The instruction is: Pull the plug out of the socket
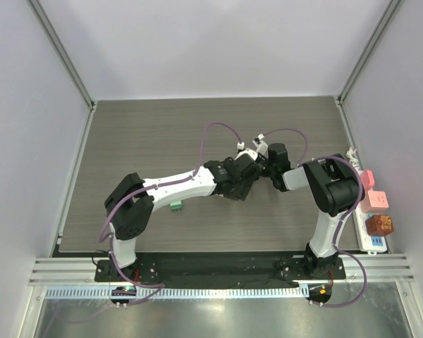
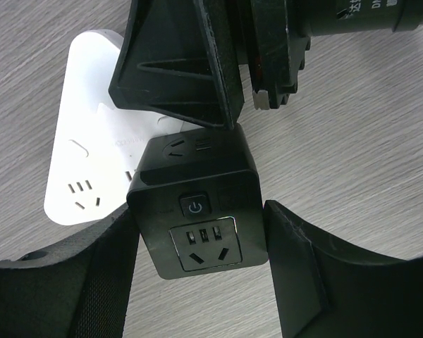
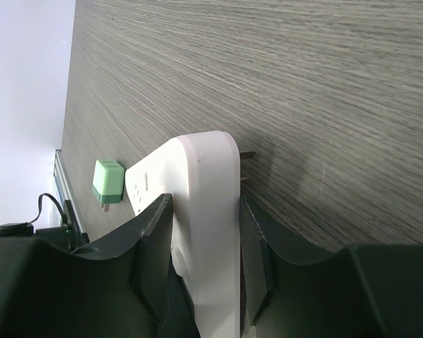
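A black cube plug (image 2: 197,211), with a power button and a socket face, sits between the fingers of my left gripper (image 2: 201,232), which is shut on its sides. It rests against the face of a white socket block (image 2: 84,141); their joint is hidden. My right gripper (image 3: 204,204) is shut on that white block (image 3: 204,211), whose metal prongs (image 3: 247,156) stick out on one side. From above, both grippers, left (image 1: 248,167) and right (image 1: 271,169), meet at the middle of the table.
A small green plug (image 1: 177,205) lies loose on the wood table near the left arm, also seen as a green cube (image 3: 107,182). A white power strip (image 1: 363,215) with pink and orange plugs lies past the table's right edge.
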